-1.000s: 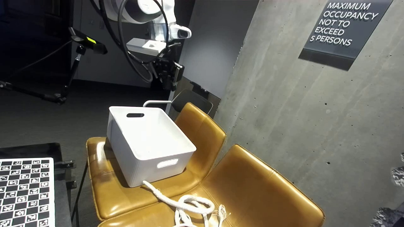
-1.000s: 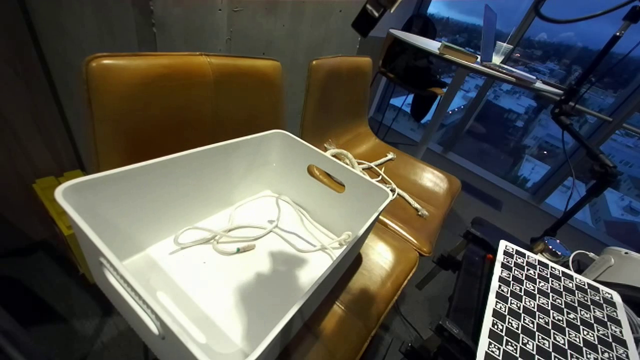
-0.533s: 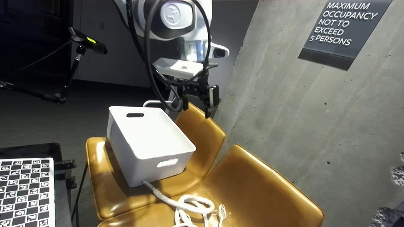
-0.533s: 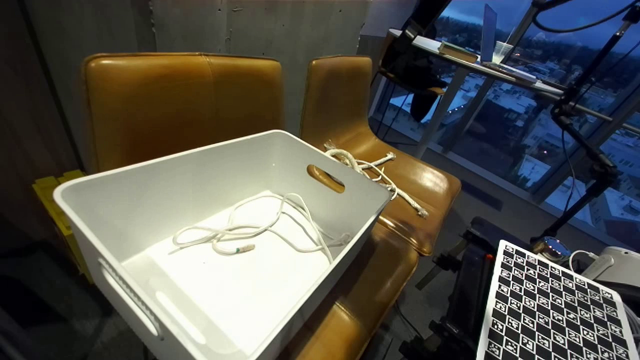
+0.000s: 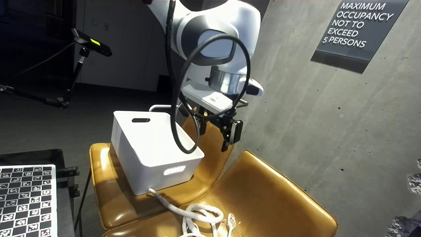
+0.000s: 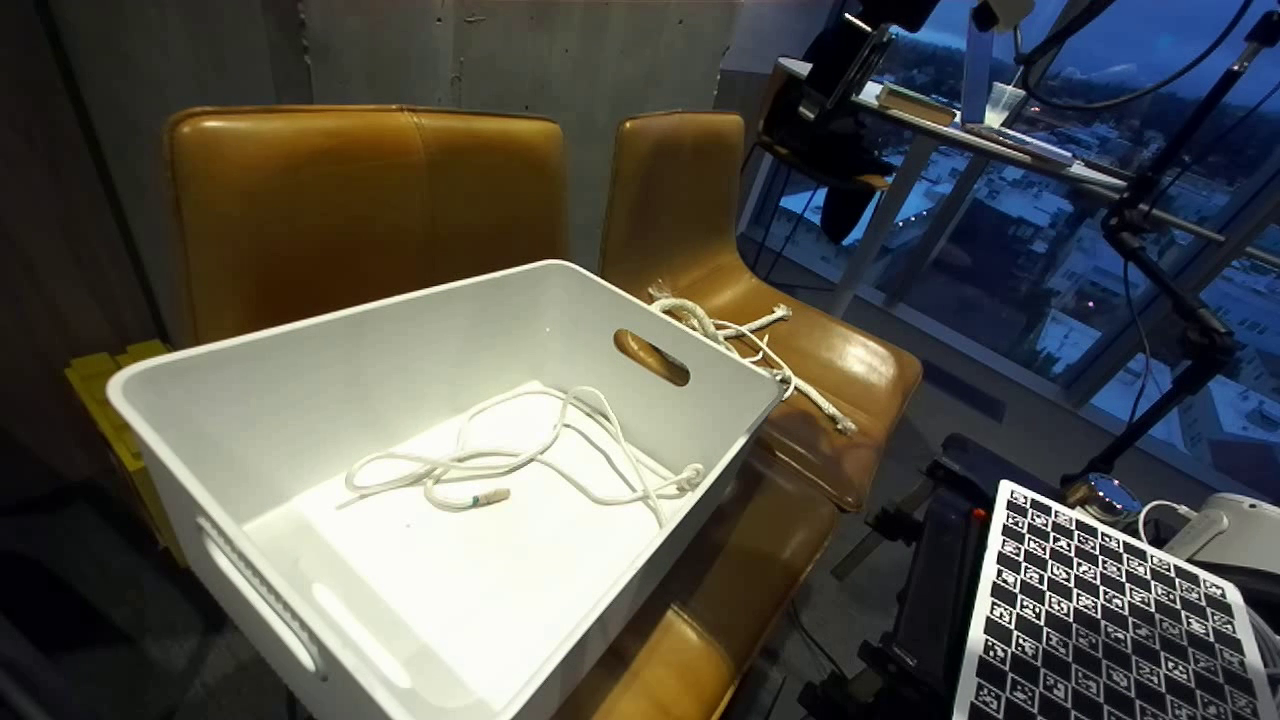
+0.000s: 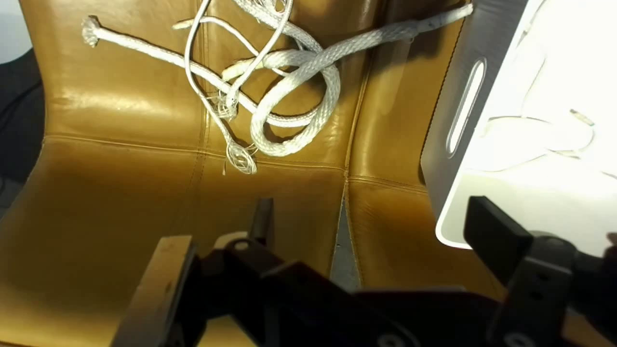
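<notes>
Robotiq gripper: jaws spread wide, nothing between them; apparently touching nothing.
Storage bin: near the gripper, standing upright on a tan leather chair; thin white cord lies loose inside.
White braided rope: well apart from the gripper, looped on the adjoining chair, one end reaching toward the bin's foot.
Concrete wall: behind the chairs.
Step in hand: likely an empty-jawed approach over the seats.
Next move: grasping rope would call for shifting toward it, aligning across one strand, then lowering.
Against a second ago: gripper lower, nearer the rope, jaws wider; bin and rope unmoved.
</notes>
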Action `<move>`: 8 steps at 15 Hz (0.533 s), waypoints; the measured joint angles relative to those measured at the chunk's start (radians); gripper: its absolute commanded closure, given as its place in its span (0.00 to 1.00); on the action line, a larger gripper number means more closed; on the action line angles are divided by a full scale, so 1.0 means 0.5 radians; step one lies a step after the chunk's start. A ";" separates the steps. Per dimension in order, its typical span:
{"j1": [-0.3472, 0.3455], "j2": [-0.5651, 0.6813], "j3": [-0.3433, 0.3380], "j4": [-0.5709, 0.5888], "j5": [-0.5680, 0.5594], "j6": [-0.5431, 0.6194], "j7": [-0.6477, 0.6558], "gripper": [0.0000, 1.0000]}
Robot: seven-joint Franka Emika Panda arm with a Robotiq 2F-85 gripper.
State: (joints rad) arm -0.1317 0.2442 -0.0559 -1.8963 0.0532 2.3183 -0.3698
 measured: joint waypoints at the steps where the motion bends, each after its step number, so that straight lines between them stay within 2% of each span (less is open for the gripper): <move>1: -0.010 0.054 0.000 0.062 0.027 -0.050 0.005 0.00; 4: -0.032 0.227 0.000 0.232 0.051 -0.151 0.051 0.00; 8: -0.044 0.477 0.000 0.421 0.048 -0.175 0.132 0.00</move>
State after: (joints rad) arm -0.1537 0.4827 -0.0559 -1.6856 0.0774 2.2307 -0.3037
